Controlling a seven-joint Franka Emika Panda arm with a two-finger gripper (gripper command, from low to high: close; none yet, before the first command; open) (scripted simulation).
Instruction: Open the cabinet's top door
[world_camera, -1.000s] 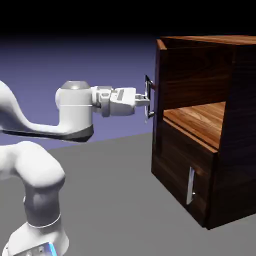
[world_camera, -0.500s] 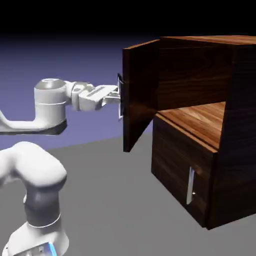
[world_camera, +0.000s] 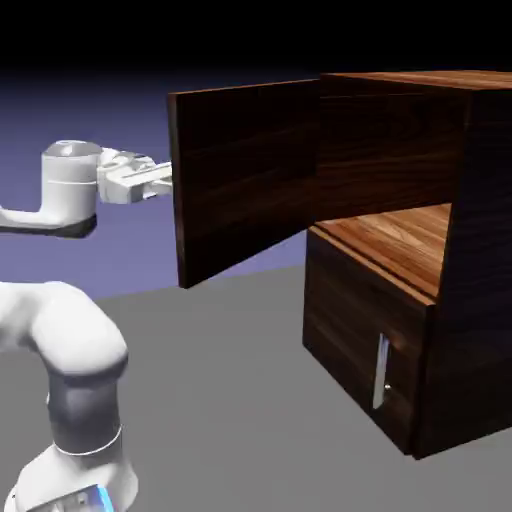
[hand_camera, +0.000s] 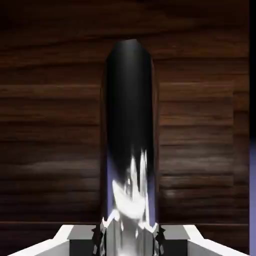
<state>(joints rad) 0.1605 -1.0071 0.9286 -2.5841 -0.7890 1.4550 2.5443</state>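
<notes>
The cabinet (world_camera: 470, 250) is a dark walnut box at the exterior view's right. Its top door (world_camera: 245, 170) stands swung far out to the left, showing its inner face, and the light wood shelf (world_camera: 400, 235) inside is exposed. My gripper (world_camera: 160, 180) reaches the door's outer side at its free edge, where the panel hides the fingertips. In the hand view the gripper (hand_camera: 129, 235) is shut on the door's silver bar handle (hand_camera: 129, 125), which rises large between the grey fingers (hand_camera: 82, 239) against dark wood grain.
The lower door (world_camera: 360, 340) is closed, with its short silver handle (world_camera: 381, 372) near its right side. My arm's white base and elbow (world_camera: 70, 370) fill the lower left. Grey table (world_camera: 240, 400) lies between arm and cabinet.
The top door has swung much farther open to the left. My hand moved left with it, still holding the handle.
</notes>
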